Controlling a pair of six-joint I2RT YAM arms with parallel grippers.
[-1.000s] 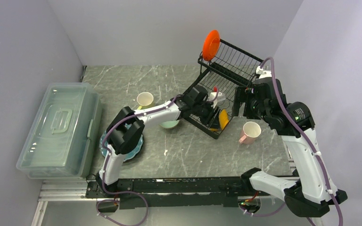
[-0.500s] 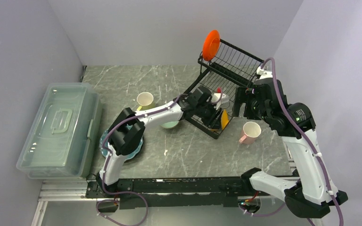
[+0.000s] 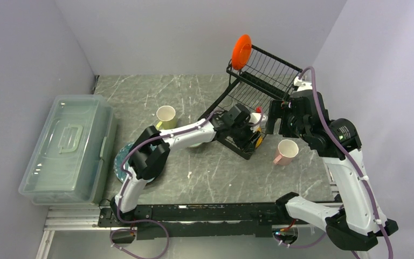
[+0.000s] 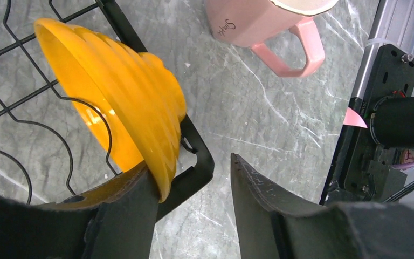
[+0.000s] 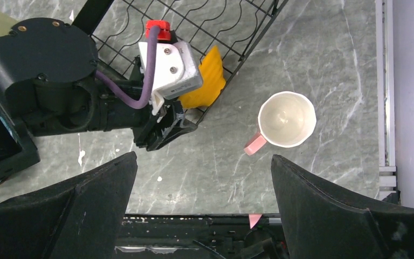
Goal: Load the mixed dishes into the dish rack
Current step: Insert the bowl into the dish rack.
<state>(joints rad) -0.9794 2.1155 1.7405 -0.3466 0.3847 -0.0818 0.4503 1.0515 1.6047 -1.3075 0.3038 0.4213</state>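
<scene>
The orange-yellow bowl [image 4: 113, 91] stands on edge in the near corner of the black wire dish rack [image 3: 264, 67], its rim against one finger of my left gripper [image 4: 194, 162]. The jaws are apart, with the other finger clear of the bowl. In the top view the left gripper [image 3: 250, 138] is at that corner. My right gripper [image 5: 202, 156] is wide open and empty, high above the table near the pink mug [image 5: 285, 120]. An orange-red plate [image 3: 241, 51] stands on the rack's raised tier. The pale yellow mug [image 3: 165, 115] and teal plates [image 3: 119, 162] sit at the left. The pale green bowl is mostly hidden.
A clear lidded bin [image 3: 64, 148] stands at the table's left edge. The pink mug [image 3: 287, 151] stands upright right of the rack's near corner. The left arm stretches across the middle of the table. A metal rail runs along the table's near edge [image 5: 388, 108].
My left gripper has moved down slightly at the rack's near corner. The right arm has barely moved.
</scene>
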